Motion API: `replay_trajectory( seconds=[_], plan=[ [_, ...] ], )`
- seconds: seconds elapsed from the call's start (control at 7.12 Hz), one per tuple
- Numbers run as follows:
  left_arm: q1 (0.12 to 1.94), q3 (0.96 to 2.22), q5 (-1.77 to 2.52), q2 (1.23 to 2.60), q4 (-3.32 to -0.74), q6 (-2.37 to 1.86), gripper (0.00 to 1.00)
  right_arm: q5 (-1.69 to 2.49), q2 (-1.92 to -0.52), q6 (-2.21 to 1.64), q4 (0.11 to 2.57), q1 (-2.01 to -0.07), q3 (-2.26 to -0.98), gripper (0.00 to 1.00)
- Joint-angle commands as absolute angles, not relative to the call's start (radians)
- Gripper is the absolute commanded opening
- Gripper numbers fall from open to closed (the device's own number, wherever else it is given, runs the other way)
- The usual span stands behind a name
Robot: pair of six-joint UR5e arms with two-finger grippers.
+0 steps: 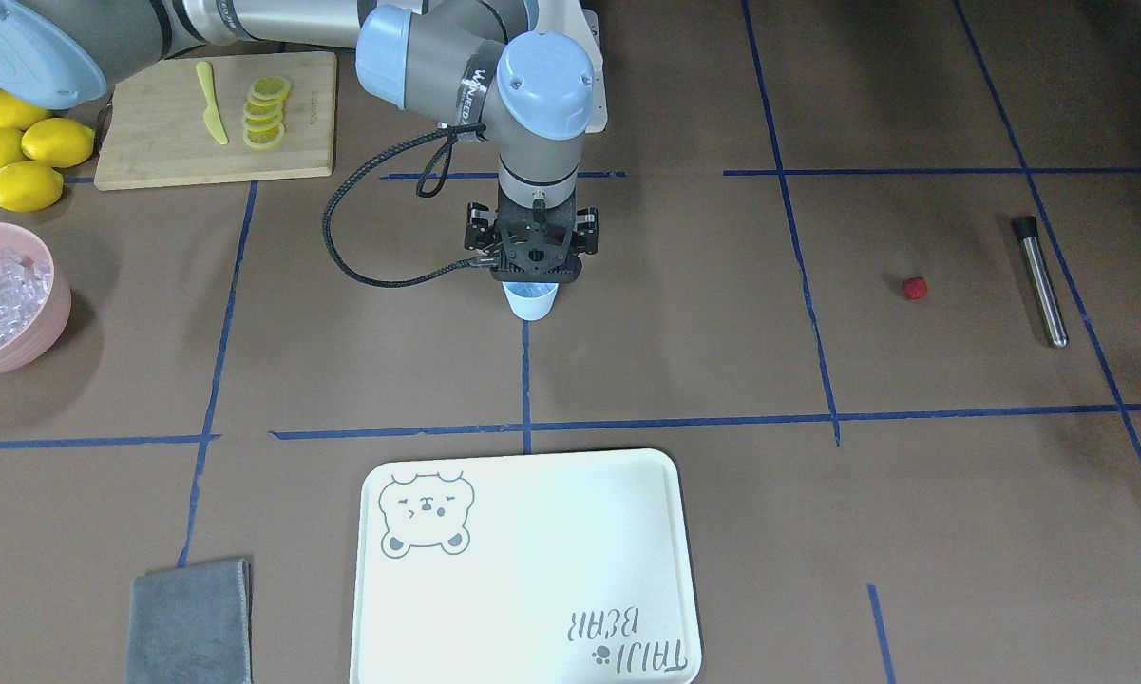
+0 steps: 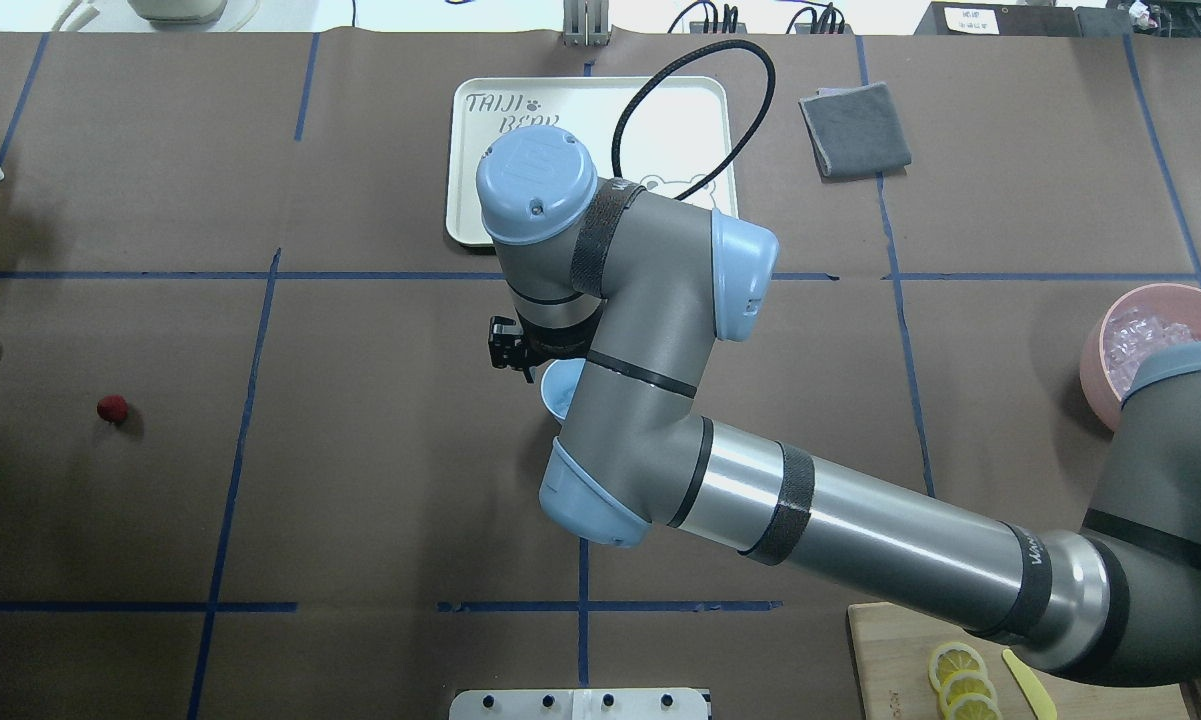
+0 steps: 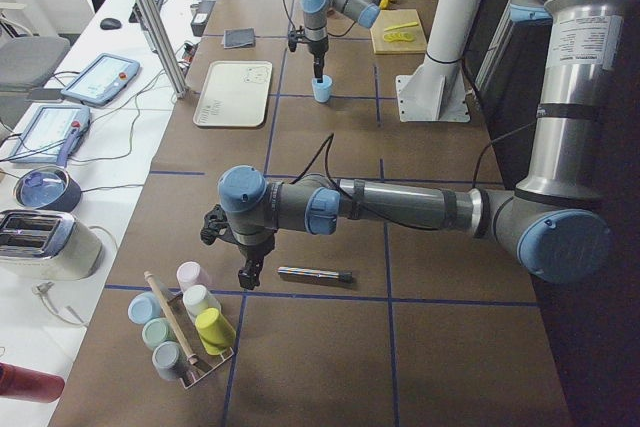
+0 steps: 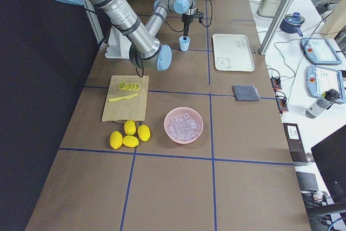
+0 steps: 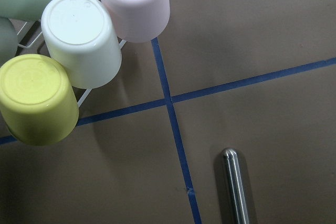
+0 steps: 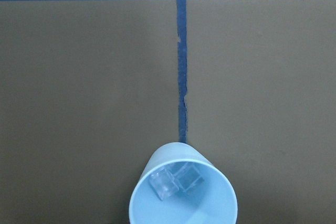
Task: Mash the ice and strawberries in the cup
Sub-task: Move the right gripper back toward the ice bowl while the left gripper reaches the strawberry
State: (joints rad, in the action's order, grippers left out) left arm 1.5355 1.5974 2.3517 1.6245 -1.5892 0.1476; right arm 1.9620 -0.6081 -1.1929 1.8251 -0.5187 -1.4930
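At table centre the right gripper (image 1: 530,277) hangs over the cup (image 1: 531,300), jaw open, its exact spread not readable, two cubes of ice (image 6: 173,179) inside; loading looks half done, and next the strawberry (image 1: 915,288), lying well apart near the steel rod (image 1: 1042,281), needs fetching into that cup.

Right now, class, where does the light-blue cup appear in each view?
Front-facing: cup at centre.
Overhead: cup at centre, partly under the arm.
Left side: cup top centre, far.
Right side: cup top centre, far.
Left wrist: not in it.
Right wrist: cup bottom centre, ice inside.
Landmark: white tray near it in all four exterior views.
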Motion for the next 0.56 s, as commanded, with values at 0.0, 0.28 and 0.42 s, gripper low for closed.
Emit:
replay_trajectory(
  seconds=[0.0,0.28,0.42],
  plan=[
    [1.534,1.605,2.344,1.624,-1.629,0.152,1.0,1.971,-0.621,-1.192,1.83,-0.561,-1.578,0.99],
    [1.508,1.641,2.352,1.595,-1.736,-0.04,1.0,1.988,-0.763,-1.16,1.838,-0.659,-1.778,0.99],
    [1.455,1.702,2.352,1.553,-1.781,-0.154,1.0,2.028,-0.863,-1.072,1.838,-0.739,-1.877,0.99]
  ],
)
